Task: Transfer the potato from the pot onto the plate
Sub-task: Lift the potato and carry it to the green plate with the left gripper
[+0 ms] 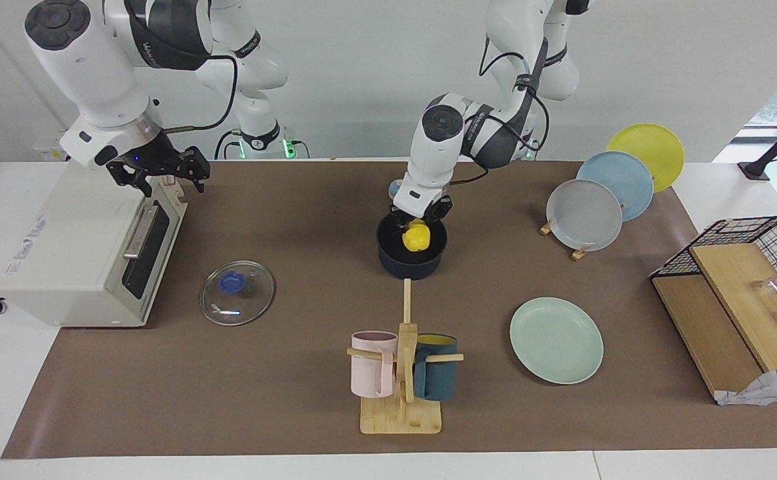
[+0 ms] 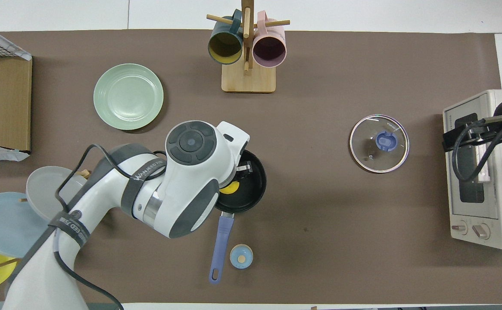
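Observation:
The yellow potato (image 1: 417, 237) is held above the dark navy pot (image 1: 411, 263) at the middle of the mat. My left gripper (image 1: 419, 223) is up above the pot and its fingers are closed on the potato's sides. In the overhead view the left arm covers most of the pot (image 2: 253, 189); a bit of the potato (image 2: 230, 188) and the pot's blue handle (image 2: 221, 241) show. The mint-green plate (image 1: 556, 340) (image 2: 128, 96) lies bare, farther from the robots, toward the left arm's end. My right gripper (image 1: 161, 172) hangs open over the toaster oven, waiting.
A glass lid (image 1: 237, 293) lies beside the toaster oven (image 1: 81, 253). A wooden mug rack (image 1: 401, 373) with a pink and a teal mug stands farther out than the pot. Grey, blue and yellow plates (image 1: 588, 213) stand in a rack. A wire basket (image 1: 748, 267) and a small blue disc (image 2: 241, 256) are also there.

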`<action>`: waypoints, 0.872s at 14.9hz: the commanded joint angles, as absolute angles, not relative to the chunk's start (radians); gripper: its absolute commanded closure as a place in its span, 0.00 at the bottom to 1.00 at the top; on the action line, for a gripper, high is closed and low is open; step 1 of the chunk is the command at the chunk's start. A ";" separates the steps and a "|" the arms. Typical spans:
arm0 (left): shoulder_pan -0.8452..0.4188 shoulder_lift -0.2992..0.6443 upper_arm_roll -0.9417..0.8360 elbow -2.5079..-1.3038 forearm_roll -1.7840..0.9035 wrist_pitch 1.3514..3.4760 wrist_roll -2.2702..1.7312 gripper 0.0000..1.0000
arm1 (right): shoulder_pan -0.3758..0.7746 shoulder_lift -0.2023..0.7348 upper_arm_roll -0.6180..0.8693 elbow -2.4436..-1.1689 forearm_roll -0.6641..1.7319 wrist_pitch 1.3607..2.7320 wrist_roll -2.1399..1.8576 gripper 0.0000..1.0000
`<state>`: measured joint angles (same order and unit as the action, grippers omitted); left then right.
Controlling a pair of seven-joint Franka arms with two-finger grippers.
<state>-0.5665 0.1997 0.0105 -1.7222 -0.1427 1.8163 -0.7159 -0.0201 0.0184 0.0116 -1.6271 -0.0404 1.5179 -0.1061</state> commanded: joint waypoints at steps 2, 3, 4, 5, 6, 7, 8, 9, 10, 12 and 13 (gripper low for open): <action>-0.390 0.331 0.006 -1.468 -0.176 1.620 -0.501 1.00 | -0.026 0.002 0.015 -1.644 -0.045 1.545 -0.089 0.00; -0.353 0.343 0.006 -1.457 -0.172 1.627 -0.441 1.00 | -0.025 -0.003 0.015 -1.644 -0.044 1.542 -0.089 0.00; -0.313 0.363 0.009 -1.442 -0.170 1.643 -0.367 1.00 | -0.025 -0.008 0.014 -1.644 -0.046 1.537 -0.089 0.00; -0.280 0.398 0.011 -1.413 -0.167 1.667 -0.297 1.00 | -0.025 -0.008 0.014 -1.644 -0.046 1.536 -0.089 0.00; -0.238 0.443 0.012 -1.379 -0.166 1.686 -0.237 1.00 | -0.028 -0.008 0.012 -1.643 -0.043 1.537 -0.089 0.00; -0.212 0.493 0.014 -1.346 -0.158 1.716 -0.179 1.00 | -0.034 -0.008 0.012 -1.643 -0.040 1.539 -0.089 0.00; -0.198 0.530 0.015 -1.336 -0.138 1.753 -0.148 1.00 | -0.034 -0.008 0.012 -1.643 -0.040 1.534 -0.090 0.00; -0.181 0.557 0.014 -1.344 -0.112 1.816 -0.128 1.00 | -0.034 -0.009 0.012 -1.644 -0.040 1.532 -0.089 0.00; -0.170 0.571 0.014 -1.364 -0.091 1.883 -0.115 1.00 | -0.035 -0.009 0.012 -1.644 -0.040 1.540 -0.089 0.00; -0.166 0.574 0.014 -1.442 -0.086 1.971 -0.106 1.00 | -0.037 -0.008 0.012 -1.641 -0.037 1.560 -0.089 0.00; -0.166 0.569 0.014 -1.475 -0.086 1.997 -0.106 1.00 | -0.037 -0.008 0.012 -1.641 -0.037 1.569 -0.090 0.00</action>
